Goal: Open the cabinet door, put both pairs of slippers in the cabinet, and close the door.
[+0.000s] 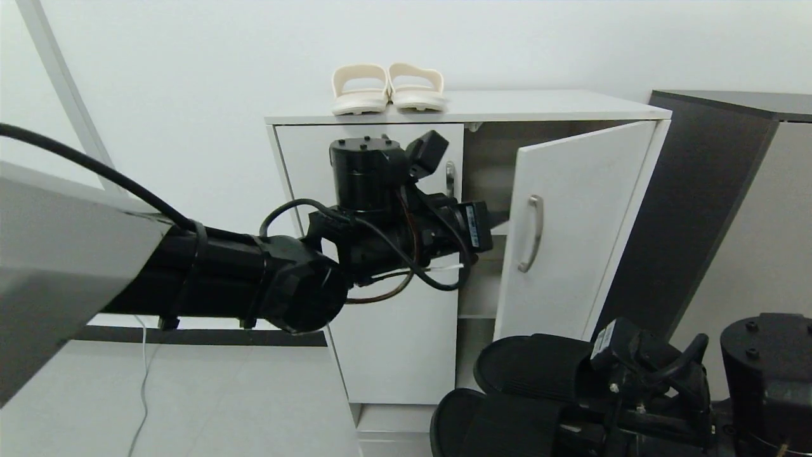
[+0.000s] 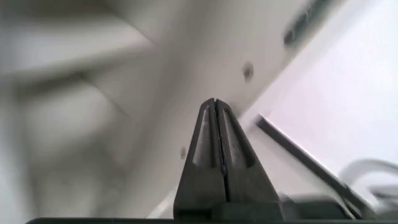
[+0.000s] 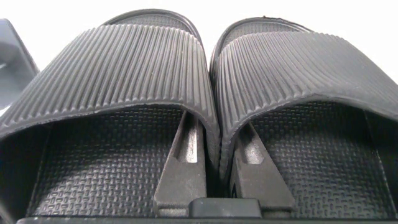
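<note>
The right gripper (image 3: 216,121) was clamped on the black slippers (image 1: 520,381), one finger (image 3: 185,155) inside each shoe, pinching their two inner walls together. The pair hung low, ahead of that gripper, with the toes towards the cabinet (image 1: 558,105) and in front of the lower part of its right door (image 1: 571,241).

That door stood only part open, so the gap up and ahead of the gripper looked narrow for two shoes held side by side. An outer edge could catch on the door or on the closed left door (image 1: 393,336). The hold took in only the inner walls, so a knock could twist one slipper loose. The left gripper (image 2: 215,106), its fingers pressed together on nothing, sat right at the opening and its arm crossed the front of the cabinet. A lift straight up could meet it.

The white slippers (image 1: 388,89) lay on top of the cabinet, well above both grippers.

The right arm was held low and close in, wrist roughly level. The left arm was stretched out at mid-door height, wrist turned towards the gap.
</note>
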Tool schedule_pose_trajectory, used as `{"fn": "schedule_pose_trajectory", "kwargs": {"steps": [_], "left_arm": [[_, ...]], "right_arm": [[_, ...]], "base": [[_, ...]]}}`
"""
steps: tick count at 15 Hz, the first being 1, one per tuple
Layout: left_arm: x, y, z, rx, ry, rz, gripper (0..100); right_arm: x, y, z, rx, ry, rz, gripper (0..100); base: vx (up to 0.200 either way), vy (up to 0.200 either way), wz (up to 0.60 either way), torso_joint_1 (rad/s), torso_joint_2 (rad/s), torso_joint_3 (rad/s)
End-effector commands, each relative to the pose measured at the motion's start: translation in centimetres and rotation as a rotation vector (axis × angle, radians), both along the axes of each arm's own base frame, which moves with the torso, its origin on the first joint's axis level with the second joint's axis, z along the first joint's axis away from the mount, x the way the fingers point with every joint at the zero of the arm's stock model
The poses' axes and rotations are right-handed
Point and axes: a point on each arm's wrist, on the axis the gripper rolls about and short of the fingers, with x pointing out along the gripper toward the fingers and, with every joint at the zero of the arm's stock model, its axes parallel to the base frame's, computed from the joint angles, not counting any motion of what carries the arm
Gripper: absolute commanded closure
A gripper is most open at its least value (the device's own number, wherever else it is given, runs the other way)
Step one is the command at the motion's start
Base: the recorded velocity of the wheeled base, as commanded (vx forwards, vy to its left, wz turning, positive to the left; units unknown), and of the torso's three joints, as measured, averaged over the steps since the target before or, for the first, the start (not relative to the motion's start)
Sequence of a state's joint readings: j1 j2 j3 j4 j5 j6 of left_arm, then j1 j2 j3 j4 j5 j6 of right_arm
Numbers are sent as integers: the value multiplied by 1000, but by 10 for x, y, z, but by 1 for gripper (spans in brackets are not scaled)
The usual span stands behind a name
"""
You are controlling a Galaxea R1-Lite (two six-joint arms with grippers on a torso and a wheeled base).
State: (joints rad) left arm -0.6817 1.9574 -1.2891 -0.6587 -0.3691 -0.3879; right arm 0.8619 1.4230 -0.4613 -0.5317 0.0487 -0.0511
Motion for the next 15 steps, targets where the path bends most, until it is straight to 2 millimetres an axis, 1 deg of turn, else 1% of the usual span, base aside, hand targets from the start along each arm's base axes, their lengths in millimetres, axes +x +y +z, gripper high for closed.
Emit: {"fn": "schedule_pose_trajectory", "kwargs": {"steps": [1,2,4,5,6,7,8,9,10,12,14,15], "left_arm": [[-31,-11,11,-20,-29,-61,100],[-35,-14,13,-23,-37,-73,100],[-34,-13,13,-25,-39,-69,100],[-30,-5,15,-29,-44,-47,100],[-30,9,21,-38,-56,-20,100],[-36,24,30,-47,-68,2,100],[-46,40,35,-49,-71,19,100],[-61,59,40,-52,-79,39,100],[-84,81,45,-57,-85,49,100],[-139,124,49,-58,-105,58,100],[-204,174,34,-5,-87,93,100],[-228,193,23,33,-86,141,100]], "right_arm": [[-5,0,1,5,-5,18,100],[-5,0,2,7,-7,20,100],[-6,-1,3,10,-12,18,100],[-6,-1,3,12,-15,14,100],[-5,-1,4,14,-16,7,100],[-4,-2,4,13,-16,0,100],[0,-3,4,15,-16,-17,100],[3,-4,4,13,-14,-27,100],[4,-4,4,14,-15,-33,100],[5,-4,4,14,-12,-34,100],[5,-4,3,11,-9,-34,100],[6,-4,3,11,-9,-38,100]], "base": [[-200,0,0,-7,2,2],[-200,0,0,-2,2,12],[-200,0,0,0,2,7],[0,0,0,0,0,0],[0,0,0,0,0,0],[0,0,0,0,0,0],[0,0,0,0,0,0],[0,0,0,0,0,0],[0,0,0,0,0,0],[0,0,0,0,0,0],[0,0,0,0,0,0],[0,0,0,0,0,0]]}}
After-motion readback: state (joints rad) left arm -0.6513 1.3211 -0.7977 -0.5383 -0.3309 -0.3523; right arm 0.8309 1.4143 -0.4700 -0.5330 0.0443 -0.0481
